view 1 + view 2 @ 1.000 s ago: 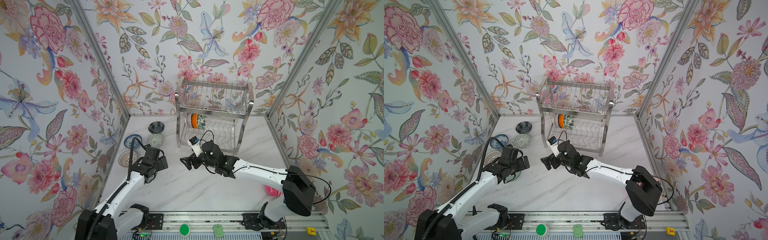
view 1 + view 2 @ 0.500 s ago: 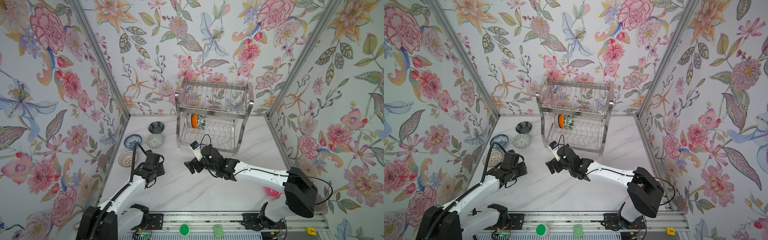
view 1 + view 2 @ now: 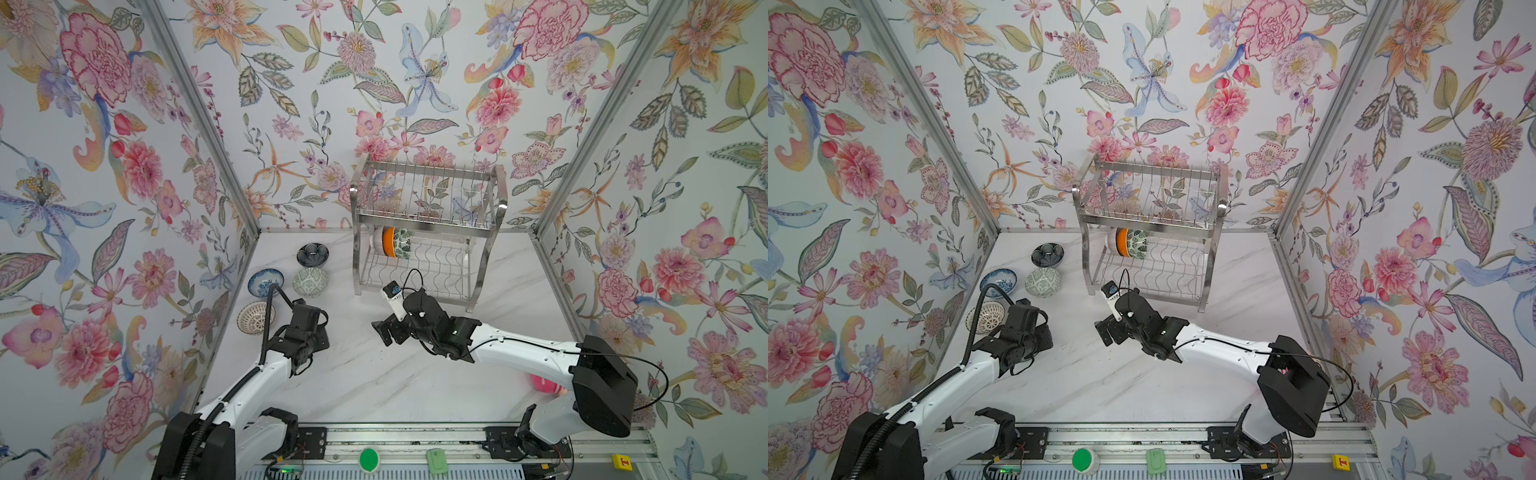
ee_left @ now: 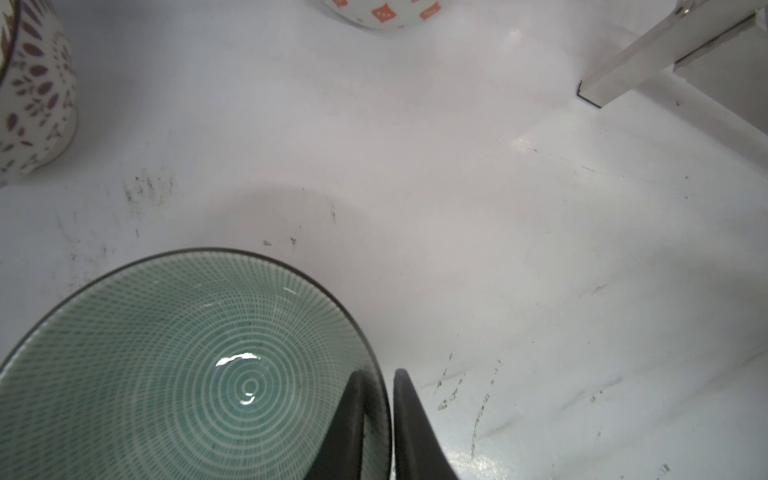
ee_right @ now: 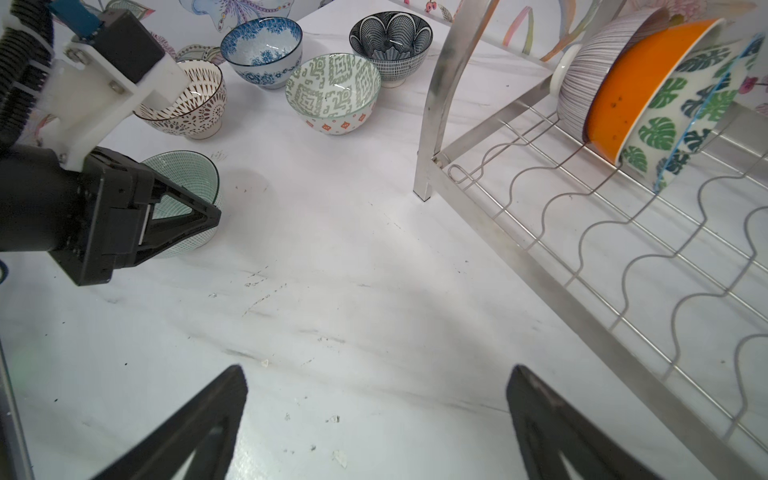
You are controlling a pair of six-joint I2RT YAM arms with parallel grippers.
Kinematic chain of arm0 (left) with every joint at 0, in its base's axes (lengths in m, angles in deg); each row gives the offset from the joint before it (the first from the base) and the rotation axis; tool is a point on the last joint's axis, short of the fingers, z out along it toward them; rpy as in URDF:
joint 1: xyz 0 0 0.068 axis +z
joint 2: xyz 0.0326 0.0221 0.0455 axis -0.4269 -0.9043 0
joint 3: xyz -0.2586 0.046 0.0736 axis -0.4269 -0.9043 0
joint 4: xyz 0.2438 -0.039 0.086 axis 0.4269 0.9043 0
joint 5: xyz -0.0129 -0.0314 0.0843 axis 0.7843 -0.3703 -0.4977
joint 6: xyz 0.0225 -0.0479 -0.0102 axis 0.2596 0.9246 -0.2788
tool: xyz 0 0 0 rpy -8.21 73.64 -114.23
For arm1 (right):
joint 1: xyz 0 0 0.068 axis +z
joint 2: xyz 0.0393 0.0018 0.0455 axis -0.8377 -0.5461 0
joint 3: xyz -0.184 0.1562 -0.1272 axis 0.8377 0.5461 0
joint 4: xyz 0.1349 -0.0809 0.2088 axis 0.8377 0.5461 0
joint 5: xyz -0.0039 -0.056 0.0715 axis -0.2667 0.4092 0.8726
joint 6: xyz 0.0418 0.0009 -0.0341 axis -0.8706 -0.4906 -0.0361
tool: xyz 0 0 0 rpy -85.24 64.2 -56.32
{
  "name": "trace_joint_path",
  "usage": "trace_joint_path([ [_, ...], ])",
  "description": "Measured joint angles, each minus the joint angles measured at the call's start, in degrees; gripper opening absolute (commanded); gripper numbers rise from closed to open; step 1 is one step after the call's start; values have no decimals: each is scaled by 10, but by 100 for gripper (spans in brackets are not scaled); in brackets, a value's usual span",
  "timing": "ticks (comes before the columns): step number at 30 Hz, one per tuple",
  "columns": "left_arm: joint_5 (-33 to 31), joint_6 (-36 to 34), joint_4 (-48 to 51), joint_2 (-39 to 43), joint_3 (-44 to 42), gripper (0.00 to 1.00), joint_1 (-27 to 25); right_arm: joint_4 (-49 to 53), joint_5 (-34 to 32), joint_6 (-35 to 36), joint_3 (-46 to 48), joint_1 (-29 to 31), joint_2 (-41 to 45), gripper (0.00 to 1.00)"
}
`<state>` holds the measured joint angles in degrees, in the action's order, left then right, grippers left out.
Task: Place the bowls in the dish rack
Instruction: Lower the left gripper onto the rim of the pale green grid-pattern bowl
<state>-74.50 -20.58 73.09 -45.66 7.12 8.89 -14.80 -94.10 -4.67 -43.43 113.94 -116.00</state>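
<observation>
My left gripper (image 4: 380,374) is shut on the rim of a teal ringed bowl (image 4: 187,374) that stands on the table, one finger inside and one outside. The right wrist view shows the same grip (image 5: 208,216) on this bowl (image 5: 187,174). In both top views the left gripper (image 3: 309,332) hides it. My right gripper (image 5: 377,370) hangs open and empty over bare table, near the dish rack (image 3: 428,220). A white-and-orange bowl (image 3: 388,242) and a green leaf bowl (image 3: 404,246) stand on edge in the rack's lower tier.
Against the left wall sit a dark navy bowl (image 3: 312,254), a blue-white bowl (image 3: 266,282), a grey-green bowl (image 3: 310,281) and a tan lattice bowl (image 3: 255,318). A rack leg (image 5: 436,104) stands close by. A pink plush toy (image 3: 544,384) peeks out behind the right arm.
The left jaws went from open to shut on the teal bowl's rim. The right arm shifted slightly and stays open.
</observation>
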Motion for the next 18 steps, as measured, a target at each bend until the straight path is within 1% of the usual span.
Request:
trace_joint_path([
  [1,-2,-2,-2,2,0,1,0,1,-3,0,0,0,0,99],
  [2,-8,-14,-8,4,2,0,0,3,-7,0,0,0,1,99],
  [11,-17,-22,-7,5,23,0,-5,12,-27,0,6,0,19,99],
  [18,-15,-20,14,-7,57,0,-49,12,-32,0,7,-1,30,99],
])
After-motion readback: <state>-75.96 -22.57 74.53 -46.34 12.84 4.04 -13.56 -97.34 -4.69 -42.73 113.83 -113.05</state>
